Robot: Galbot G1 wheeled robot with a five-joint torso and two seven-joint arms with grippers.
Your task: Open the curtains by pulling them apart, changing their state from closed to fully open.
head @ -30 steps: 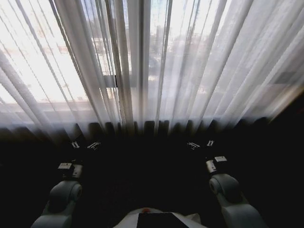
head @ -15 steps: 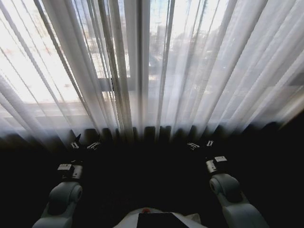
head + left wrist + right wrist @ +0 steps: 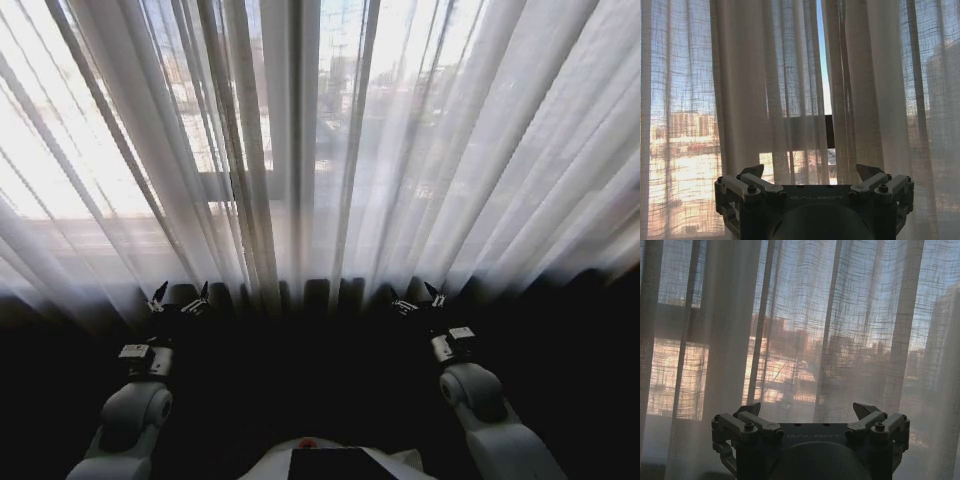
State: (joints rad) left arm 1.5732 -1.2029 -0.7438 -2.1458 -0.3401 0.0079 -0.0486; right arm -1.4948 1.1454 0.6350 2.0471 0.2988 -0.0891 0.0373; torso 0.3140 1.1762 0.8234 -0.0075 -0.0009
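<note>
The curtains (image 3: 300, 150) hang closed across the window ahead, sheer white pleated panels lit by daylight. In the left wrist view a thin slit shows where two curtain panels (image 3: 765, 90) meet, with sky behind it. My left gripper (image 3: 178, 300) is held low in front of the curtain hem on the left, open and empty (image 3: 810, 172). My right gripper (image 3: 417, 299) is at the same height on the right, open and empty too (image 3: 809, 410). Both stand a short way off the fabric (image 3: 805, 315), not touching it.
A dark window frame bar (image 3: 297, 120) runs upright behind the fabric near the middle. A horizontal frame bar (image 3: 807, 131) shows through the slit. The floor below the hem is dark.
The whole head view has shifted: the curtains now loom larger and the hem sits lower, so the camera has moved closer. Both grippers now reach up to the hem line.
</note>
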